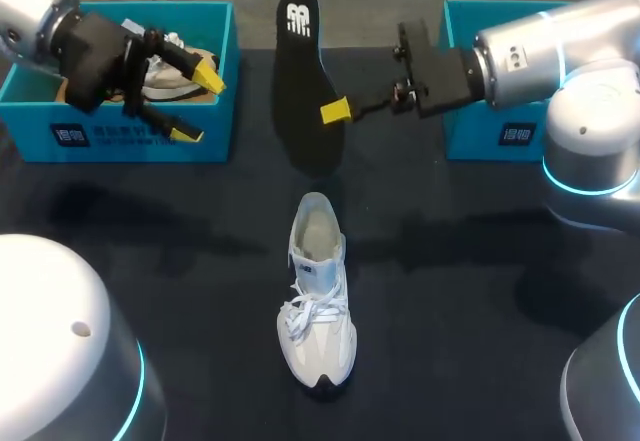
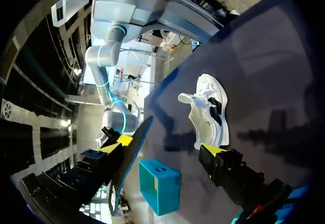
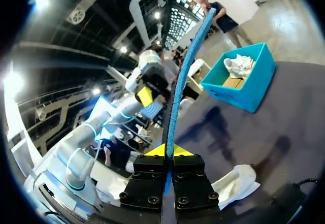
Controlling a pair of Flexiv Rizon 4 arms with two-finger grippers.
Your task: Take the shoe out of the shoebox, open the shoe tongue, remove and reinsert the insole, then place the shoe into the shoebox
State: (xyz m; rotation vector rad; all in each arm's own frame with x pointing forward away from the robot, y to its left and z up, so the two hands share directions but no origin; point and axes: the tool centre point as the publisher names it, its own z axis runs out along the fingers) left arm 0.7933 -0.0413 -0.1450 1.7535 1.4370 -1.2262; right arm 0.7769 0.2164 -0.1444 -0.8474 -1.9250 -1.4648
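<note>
Table (image 1: 480, 291), dark and matte, carries everything in play. Over it come two silver arms, the left arm (image 1: 40, 21) from one far corner and the right arm (image 1: 540, 56) from the other. At the table's far edge stand two open teal cardboard shoeboxes: the left shoebox (image 1: 130, 136), which has a second pale sneaker (image 3: 238, 64) lying inside it, and the right shoebox (image 1: 500, 136), whose inside is hidden behind the right arm.

Near the middle of the table, well apart from both boxes, the white and grey lace-up sneaker (image 1: 318, 301) stands upright on its sole, heel toward the boxes, its mouth gaping and the tongue pulled forward.

The flat black insole (image 1: 305, 81) hangs in the air between the two boxes, above the table and beyond the sneaker's heel. The right arm's fingers (image 1: 335, 111) are closed narrowly on its edge from both sides. The left arm's fingers (image 1: 208, 76) stand wide apart over the left shoebox, gripping nothing.

Judged from this, the shoe is out, the tongue is open and the insole is removed. Left to do: slide the insole back in, then return the sneaker to its shoebox.
</note>
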